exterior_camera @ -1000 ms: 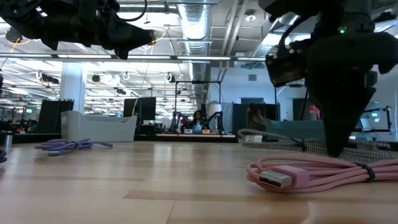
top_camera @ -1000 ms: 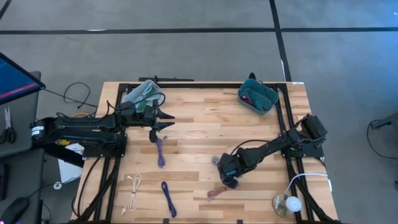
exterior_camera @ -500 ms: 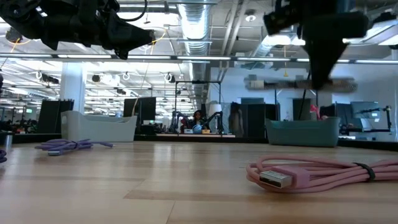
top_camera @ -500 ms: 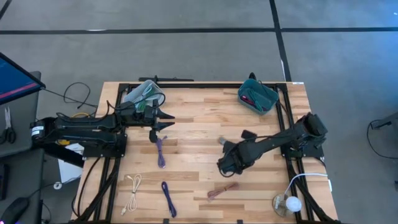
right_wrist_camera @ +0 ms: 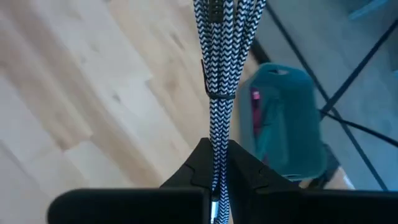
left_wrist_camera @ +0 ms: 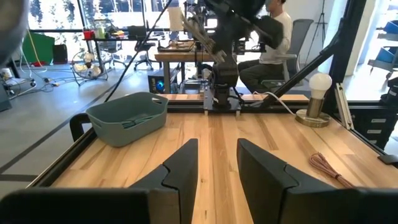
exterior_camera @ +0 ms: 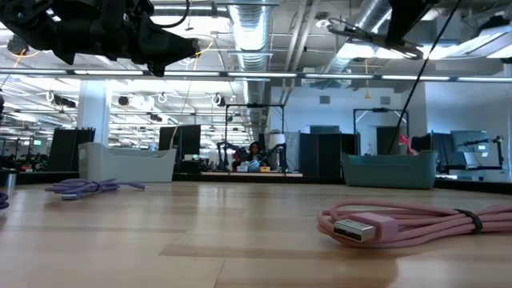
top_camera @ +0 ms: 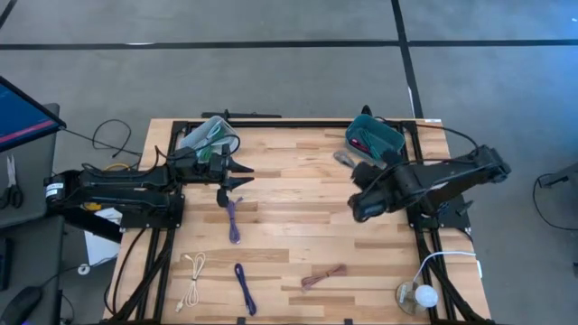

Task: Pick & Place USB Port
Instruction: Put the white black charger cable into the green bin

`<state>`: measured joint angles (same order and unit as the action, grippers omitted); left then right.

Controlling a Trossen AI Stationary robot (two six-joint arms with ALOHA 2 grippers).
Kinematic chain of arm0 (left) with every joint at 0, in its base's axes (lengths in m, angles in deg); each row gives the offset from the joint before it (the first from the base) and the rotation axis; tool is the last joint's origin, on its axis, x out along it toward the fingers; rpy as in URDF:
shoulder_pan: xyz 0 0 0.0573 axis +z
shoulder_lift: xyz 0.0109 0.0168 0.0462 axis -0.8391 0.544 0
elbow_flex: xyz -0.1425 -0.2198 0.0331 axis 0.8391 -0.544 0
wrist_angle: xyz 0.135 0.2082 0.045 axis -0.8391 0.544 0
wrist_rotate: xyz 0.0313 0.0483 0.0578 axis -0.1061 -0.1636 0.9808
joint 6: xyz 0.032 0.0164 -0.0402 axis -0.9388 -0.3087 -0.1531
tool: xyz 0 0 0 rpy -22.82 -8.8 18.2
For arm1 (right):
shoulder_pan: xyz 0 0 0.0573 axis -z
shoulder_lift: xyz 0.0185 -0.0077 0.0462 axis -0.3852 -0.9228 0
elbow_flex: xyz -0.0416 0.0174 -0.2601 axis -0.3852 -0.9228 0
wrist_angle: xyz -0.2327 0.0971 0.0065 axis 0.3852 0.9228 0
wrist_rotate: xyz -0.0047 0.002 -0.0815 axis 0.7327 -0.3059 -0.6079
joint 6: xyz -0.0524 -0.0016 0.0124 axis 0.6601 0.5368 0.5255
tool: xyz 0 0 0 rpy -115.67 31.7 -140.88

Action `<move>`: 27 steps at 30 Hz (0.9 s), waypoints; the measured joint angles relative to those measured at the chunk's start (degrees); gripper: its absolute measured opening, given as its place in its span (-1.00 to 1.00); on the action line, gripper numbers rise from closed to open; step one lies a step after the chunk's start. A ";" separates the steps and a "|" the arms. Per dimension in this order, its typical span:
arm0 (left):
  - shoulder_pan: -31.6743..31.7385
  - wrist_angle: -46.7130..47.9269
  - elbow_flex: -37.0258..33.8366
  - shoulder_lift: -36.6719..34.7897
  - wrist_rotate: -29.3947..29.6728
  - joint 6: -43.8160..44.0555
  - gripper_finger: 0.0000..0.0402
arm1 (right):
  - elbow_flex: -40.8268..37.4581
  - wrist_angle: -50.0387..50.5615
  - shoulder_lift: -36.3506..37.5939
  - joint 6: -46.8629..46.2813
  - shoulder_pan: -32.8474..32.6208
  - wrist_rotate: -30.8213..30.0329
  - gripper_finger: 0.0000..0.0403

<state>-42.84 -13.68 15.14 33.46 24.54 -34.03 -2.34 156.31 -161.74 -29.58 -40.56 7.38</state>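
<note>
Above table (top_camera: 289,194), right claw (right_wrist_camera: 214,163) clamps cable (right_wrist_camera: 217,68)

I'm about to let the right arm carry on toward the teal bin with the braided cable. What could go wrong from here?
1. The right gripper pinches the black-and-white braided cable bundle only near one end; the long free part could swing and miss or catch on the teal plastic bin's rim.
2. The grip is narrow, so the bundle might slip out.

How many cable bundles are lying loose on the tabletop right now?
4: purple cable below the left claw, second purple cable and white cable near the front edge, pink cable front centre. Bin contents not counted.
</note>
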 joint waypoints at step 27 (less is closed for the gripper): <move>0.00 0.00 0.00 0.01 0.00 0.02 -0.45 | -27.96 -28.45 18.87 23.45 32.86 2.46 -0.95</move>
<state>-42.84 -13.68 15.14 33.47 24.54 -34.01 -30.30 127.86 -142.87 -6.13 -7.70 9.83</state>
